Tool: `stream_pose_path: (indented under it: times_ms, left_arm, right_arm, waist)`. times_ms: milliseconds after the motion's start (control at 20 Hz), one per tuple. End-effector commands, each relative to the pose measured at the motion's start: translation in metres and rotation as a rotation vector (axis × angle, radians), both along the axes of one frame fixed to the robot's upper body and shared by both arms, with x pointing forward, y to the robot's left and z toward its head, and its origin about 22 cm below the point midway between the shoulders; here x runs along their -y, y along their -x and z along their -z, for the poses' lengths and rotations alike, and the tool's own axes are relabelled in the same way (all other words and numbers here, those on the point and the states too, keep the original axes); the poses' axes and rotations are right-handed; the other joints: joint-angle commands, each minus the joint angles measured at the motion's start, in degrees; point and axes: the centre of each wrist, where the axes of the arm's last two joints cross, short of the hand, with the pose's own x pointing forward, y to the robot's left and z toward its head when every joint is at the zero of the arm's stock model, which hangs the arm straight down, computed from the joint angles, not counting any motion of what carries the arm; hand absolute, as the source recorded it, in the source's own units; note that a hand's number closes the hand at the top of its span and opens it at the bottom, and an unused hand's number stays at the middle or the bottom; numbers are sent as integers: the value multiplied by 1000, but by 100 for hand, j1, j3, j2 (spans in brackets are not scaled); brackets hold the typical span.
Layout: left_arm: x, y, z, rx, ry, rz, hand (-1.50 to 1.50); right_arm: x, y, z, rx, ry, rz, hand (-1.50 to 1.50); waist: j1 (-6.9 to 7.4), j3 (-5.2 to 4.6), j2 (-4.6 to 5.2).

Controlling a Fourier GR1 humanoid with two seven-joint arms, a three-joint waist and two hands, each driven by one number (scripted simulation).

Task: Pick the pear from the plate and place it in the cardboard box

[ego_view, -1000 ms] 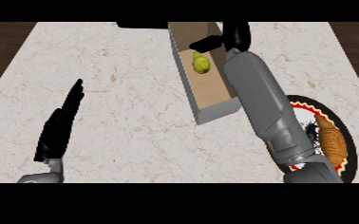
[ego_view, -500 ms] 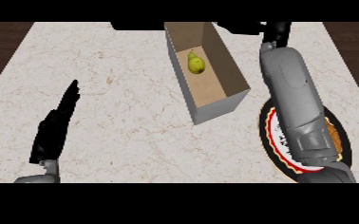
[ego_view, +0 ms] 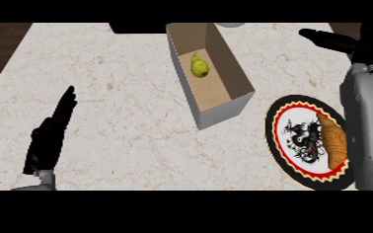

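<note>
A yellow-green pear (ego_view: 200, 67) lies on the floor of the open cardboard box (ego_view: 237, 85) at the counter's upper middle, nothing touching it. The plate (ego_view: 287, 143), round with a red and black patterned rim, sits to the box's lower right with no pear on it. My right hand (ego_view: 329, 40) is at the upper right, away from the box, fingers stretched out and holding nothing. My left hand (ego_view: 51, 137) rests open at the lower left, fingers pointing up.
My grey right forearm (ego_view: 358, 123) runs down the right edge and covers part of the plate. A dark object (ego_view: 138, 27) and a pale round object (ego_view: 231, 24) sit at the counter's far edge behind the box.
My right hand has drawn back from over the box to the right, leaving the pear inside. The forearm swung right, uncovering the plate. The left hand has stayed still.
</note>
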Motion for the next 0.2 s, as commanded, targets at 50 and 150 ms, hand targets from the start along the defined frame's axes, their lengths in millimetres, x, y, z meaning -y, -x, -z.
stream_pose_path:
  times_ms: [50, 150]
  left_arm:
    - [-6, 5, 9, -12, -13, 5, 0]
    - [-8, -12, -3, -13, -5, -8, 0]
  right_arm:
    - [67, 49, 5, 10, 20, -23, -150]
    - [90, 62, 5, 21, 31, -37, -150]
  waist:
    - [29, -1, 11]
    - [32, -1, 21]
